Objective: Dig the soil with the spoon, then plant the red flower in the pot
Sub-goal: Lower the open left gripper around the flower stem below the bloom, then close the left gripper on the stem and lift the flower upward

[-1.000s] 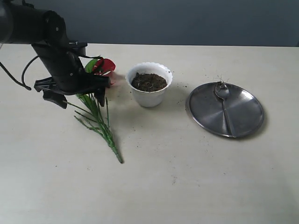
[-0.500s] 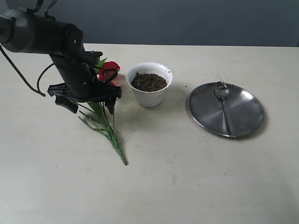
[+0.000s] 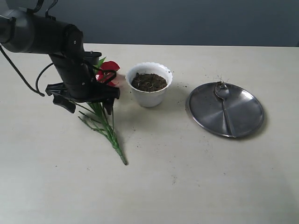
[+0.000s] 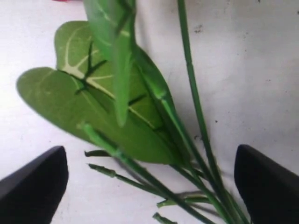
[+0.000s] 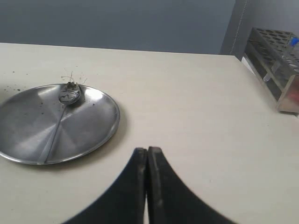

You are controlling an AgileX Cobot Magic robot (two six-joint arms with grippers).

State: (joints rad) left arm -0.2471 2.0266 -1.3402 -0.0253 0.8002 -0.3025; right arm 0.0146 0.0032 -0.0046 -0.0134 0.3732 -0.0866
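Just left of the pot [image 3: 149,100], our left gripper [image 3: 87,106] hangs over the red flower [image 3: 104,123], which lies flat on the table [image 3: 187,186]. Its jaws are spread wide either side of the stems with nothing gripped yet, so we reckon it's lined up for a grab. Soil [image 3: 148,81] sits loose in the pot. Right of the pot, the spoon [image 3: 223,100] rests on the steel plate [image 3: 247,119], so digging looks done. Our right gripper [image 5: 147,177] is pinched shut, empty, and well clear of the pot.
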